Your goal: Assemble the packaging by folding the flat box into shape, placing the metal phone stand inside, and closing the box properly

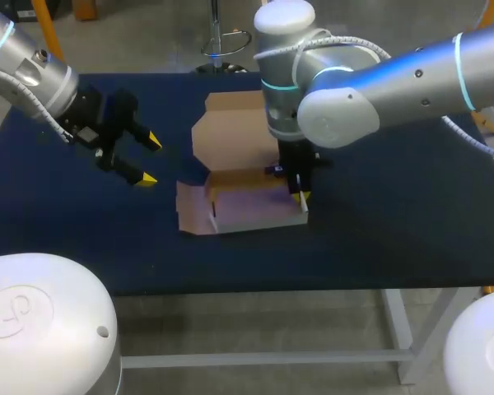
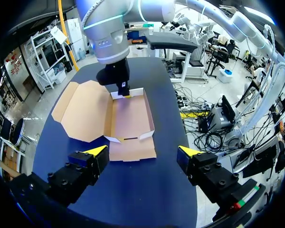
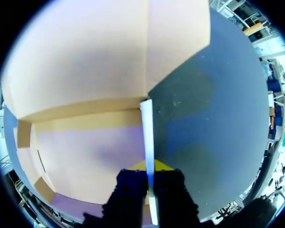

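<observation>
Currently on the bench (image 1: 395, 239): a half-folded cardboard box (image 1: 251, 210), brown inside with white outer edges, sits near the middle of the dark blue top.
Box shape: a shallow tray with its walls partly raised.
Lid (image 1: 230, 132): lies open and flat on the bench, joined to the tray's far edge as the head view sees it.
Flap (image 2: 132, 149): lies flat on the bench at the tray's end nearest the left arm.
Right tool (image 1: 300, 196): points straight down at the tray's end on the right arm's side. In the right wrist view its two fingers stand on either side of the thin white-edged end wall (image 3: 147, 133), pinching it, so it is closed on the cardboard box.
Left tool (image 1: 150, 160): spread wide, holding nothing, above the bench and well apart from the box. In the left wrist view the flap and tray lie ahead of its yellow tips.
Right arm: reaches over the lid in the head view and hides part of it.
</observation>
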{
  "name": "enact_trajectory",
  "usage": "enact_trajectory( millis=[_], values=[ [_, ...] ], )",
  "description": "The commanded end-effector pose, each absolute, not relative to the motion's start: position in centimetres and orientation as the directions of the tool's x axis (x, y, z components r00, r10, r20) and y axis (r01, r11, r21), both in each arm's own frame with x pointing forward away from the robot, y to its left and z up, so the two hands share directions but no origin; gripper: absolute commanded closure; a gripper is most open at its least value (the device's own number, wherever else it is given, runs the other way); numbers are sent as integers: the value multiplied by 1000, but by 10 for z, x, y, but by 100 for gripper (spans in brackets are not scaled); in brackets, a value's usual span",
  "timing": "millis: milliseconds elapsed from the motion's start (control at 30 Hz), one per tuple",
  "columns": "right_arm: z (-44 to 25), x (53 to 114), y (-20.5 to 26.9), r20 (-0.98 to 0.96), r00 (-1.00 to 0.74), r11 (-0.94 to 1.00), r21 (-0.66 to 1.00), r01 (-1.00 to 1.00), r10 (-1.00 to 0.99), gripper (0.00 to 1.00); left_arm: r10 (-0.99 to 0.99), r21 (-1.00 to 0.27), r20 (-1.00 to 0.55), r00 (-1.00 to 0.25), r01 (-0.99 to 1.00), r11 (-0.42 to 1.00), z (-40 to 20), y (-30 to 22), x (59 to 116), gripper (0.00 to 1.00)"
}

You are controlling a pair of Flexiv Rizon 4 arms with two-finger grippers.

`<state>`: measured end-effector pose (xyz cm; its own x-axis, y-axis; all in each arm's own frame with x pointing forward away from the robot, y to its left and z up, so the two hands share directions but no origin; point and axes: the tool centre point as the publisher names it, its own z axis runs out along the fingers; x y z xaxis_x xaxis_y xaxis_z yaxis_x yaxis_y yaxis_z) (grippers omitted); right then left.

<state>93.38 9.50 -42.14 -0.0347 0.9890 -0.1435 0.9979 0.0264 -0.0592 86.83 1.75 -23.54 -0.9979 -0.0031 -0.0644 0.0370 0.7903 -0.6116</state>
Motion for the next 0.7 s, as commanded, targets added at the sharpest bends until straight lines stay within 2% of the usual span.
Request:
enact_trajectory(
  millis=[33,300,700],
  values=[
    [-424,939,98,-220,-17,1,-72,997,975,100,-3,-610,-63,-998,37,792,-235,17,869,0],
    [-425,939,95,-261,6,-25,-71,997,965,100,-3,-610,-63,-998,37,792,-235,17,869,0],
    [-417,931,92,14,-88,88,-28,996,996,100,-3,-610,-63,-998,37,792,-235,17,869,0]
  ],
)
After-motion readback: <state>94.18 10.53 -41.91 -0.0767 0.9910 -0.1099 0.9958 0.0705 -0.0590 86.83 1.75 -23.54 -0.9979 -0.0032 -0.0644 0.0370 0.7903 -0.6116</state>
